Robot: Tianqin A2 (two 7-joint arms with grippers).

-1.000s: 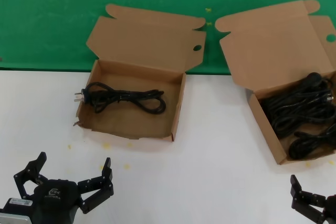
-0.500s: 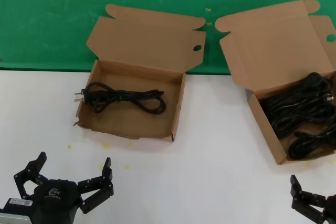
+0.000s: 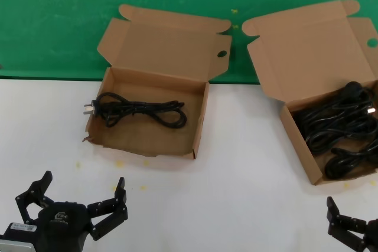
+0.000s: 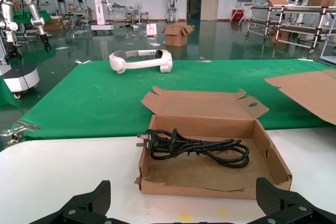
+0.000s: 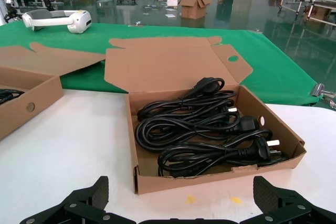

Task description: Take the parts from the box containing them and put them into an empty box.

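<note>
We are holding both sets of jaws spread wide and gripping nothing; our left gripper is hovering over the near left corner of the white tabletop, our right gripper over the near right corner, each squared up to the carton ahead of it, which we judge a ready stance for reaching in. The black fingers are angular and matte.

Ahead of the right gripper, toward the right edge, the full box is sitting with its low front wall torn along the top and its tabbed lid thrown back onto the green mat, leaving the inside open from above; the cords are lying inside in overlapping glossy black loops, their moulded plugs and bright prongs pointing toward the table's right edge.

Toward the left, the torn box is showing a low, frayed front wall of soft brown cardboard; one coiled cord is already lying across its floor, so we judge the transfer under way with several left.
</note>
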